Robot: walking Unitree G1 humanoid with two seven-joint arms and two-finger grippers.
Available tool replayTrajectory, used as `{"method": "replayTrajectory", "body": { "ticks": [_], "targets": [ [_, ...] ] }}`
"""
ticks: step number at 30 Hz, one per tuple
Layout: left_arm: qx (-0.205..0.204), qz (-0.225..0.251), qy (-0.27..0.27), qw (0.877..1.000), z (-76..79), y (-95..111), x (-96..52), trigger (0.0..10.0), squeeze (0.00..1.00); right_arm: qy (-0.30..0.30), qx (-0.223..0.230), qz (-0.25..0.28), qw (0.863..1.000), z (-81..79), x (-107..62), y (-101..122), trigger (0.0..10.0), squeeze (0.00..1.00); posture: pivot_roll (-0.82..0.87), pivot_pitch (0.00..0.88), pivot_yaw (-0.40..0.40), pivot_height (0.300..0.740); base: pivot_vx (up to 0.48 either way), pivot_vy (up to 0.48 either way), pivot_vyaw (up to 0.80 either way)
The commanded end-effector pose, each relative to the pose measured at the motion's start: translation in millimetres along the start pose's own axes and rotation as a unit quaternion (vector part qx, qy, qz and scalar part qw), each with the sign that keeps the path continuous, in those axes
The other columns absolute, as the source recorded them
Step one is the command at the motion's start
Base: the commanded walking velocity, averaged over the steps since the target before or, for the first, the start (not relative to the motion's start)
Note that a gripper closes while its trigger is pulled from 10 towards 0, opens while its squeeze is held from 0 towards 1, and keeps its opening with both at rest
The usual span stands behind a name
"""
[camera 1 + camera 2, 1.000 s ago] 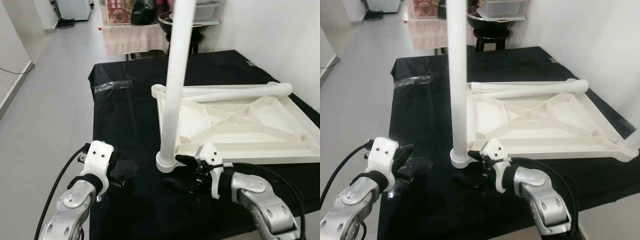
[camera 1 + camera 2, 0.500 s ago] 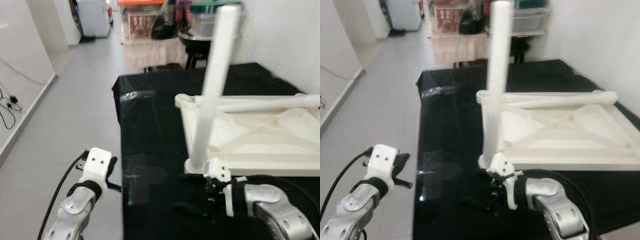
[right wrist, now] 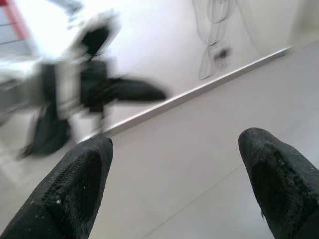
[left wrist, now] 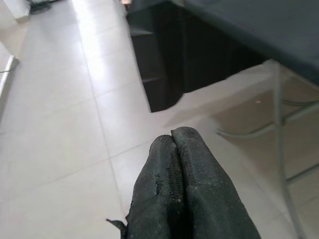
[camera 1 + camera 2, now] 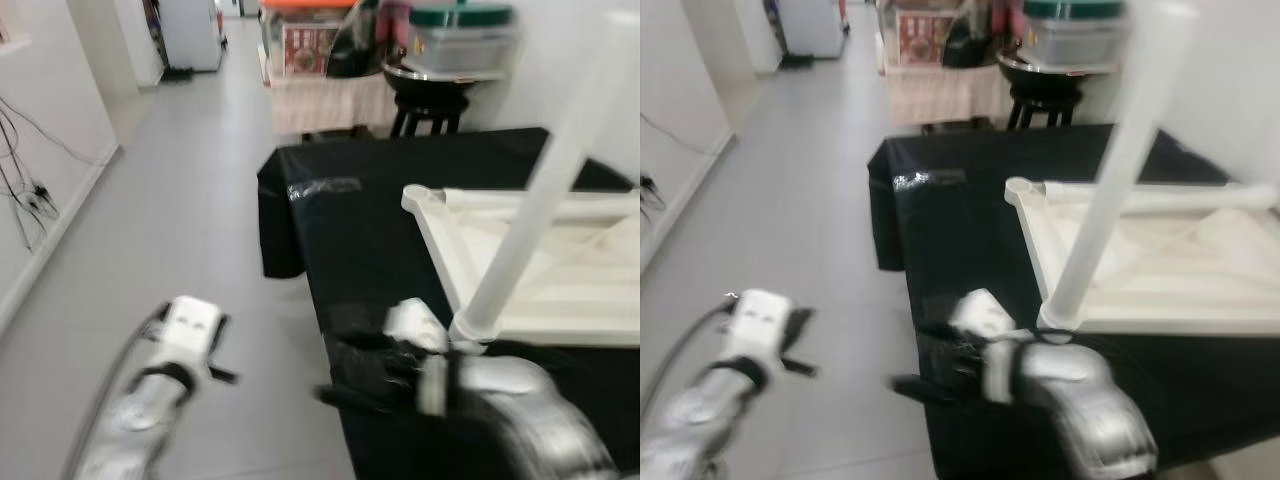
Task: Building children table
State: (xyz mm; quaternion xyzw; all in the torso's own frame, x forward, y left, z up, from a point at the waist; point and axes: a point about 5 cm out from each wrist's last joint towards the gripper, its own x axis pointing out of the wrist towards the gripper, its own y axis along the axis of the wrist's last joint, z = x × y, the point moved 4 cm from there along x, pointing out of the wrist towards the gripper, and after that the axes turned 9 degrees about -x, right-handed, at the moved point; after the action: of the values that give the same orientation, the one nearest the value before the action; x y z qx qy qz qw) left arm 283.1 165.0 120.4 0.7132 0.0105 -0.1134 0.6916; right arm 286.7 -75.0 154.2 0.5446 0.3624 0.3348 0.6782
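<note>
Left eye view: blurred; a black-draped bench (image 5: pixel 380 200) runs from 12 to 4 o'clock, grey tiled floor (image 5: pixel 170 200) from 9 to 11 o'clock.
Tabletop: the white tabletop (image 5: pixel 560 270) lies underside up on the bench at 3 o'clock, ribs showing.
Leg: one white leg (image 5: pixel 540 200) stands tilted in the tabletop's near corner socket at 4 o'clock; its top leans toward 1 o'clock.
Right gripper: the right gripper (image 5: pixel 345 375) is at 6 o'clock, just beside the leg's foot, off the bench's near corner; fingers (image 3: pixel 75 189) spread wide apart, nothing between them.
Left gripper: the left gripper (image 4: pixel 174 144) hangs over the floor at 7 o'clock, well apart from the bench; its fingers are pressed together, empty.
Background: a stool (image 5: pixel 430 105) and shelves with boxes stand at 12 o'clock; cables (image 5: pixel 30 190) hang on the wall at 9 o'clock.
</note>
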Motion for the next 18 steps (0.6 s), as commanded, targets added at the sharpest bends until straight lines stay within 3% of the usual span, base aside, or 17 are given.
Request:
{"method": "replayTrajectory", "body": {
  "ticks": [1, 2, 3, 4, 6, 9, 18],
  "targets": [
    [-0.016, 0.003, -0.007, 1.0, 6.4, 0, -1.0, 10.0, 0.0, -0.09, 0.016, -0.02, 0.996, 20.2, -2.6, -13, 10.0, 0.0, -0.01, 0.05, -0.025, 0.74, 0.0, 0.48, 0.0],
    [-0.016, 0.003, -0.007, 1.0, 6.4, 0, -1.0, 10.0, 0.0, -0.09, 0.016, -0.02, 0.996, 20.2, -2.6, -13, 10.0, 0.0, -0.01, 0.05, -0.025, 0.74, 0.0, 0.48, 0.0],
    [-0.04, 0.008, -0.009, 0.999, 10.0, 1, -2.6, 10.0, 0.0, -0.154, 0.032, -0.02, 0.987, 32.4, 0.0, -15, 10.0, 0.0, -0.01, 0.05, -0.027, 0.74, 0.0, 0.48, 0.0],
    [-0.04, 0.008, -0.009, 0.999, 10.0, 1, -2.6, 10.0, 0.0, -0.154, 0.032, -0.02, 0.987, 32.4, 0.0, -15, 10.0, 0.0, -0.01, 0.05, -0.027, 0.74, 0.0, 0.48, 0.0],
    [-0.057, 0.02, -0.001, 0.998, 13.8, 4, -5.8, 10.0, 0.0, -0.242, 0.04, -0.038, 0.969, 49.2, -2.0, -23, 10.0, 0.0, 0.0, 0.047, -0.033, 0.74, 0.0, 0.48, 0.0],
    [-0.064, 0.025, 0.012, 0.998, 11.4, 3, -5.1, 10.0, 0.0, -0.265, 0.029, -0.05, 0.963, 55.3, -2.8, -26, 10.0, 0.0, 0.0, 0.034, -0.032, 0.74, 0.0, 0.48, 0.0],
    [-0.05, 0.033, 0.01, 0.998, 11.7, 5, 4.0, 10.0, 0.0, -0.252, -0.002, -0.075, 0.965, 54.0, 8.3, -32, 10.0, 0.0, 0.0, 0.008, -0.035, 0.74, 0.0, 0.48, 0.0]
  ]
}}
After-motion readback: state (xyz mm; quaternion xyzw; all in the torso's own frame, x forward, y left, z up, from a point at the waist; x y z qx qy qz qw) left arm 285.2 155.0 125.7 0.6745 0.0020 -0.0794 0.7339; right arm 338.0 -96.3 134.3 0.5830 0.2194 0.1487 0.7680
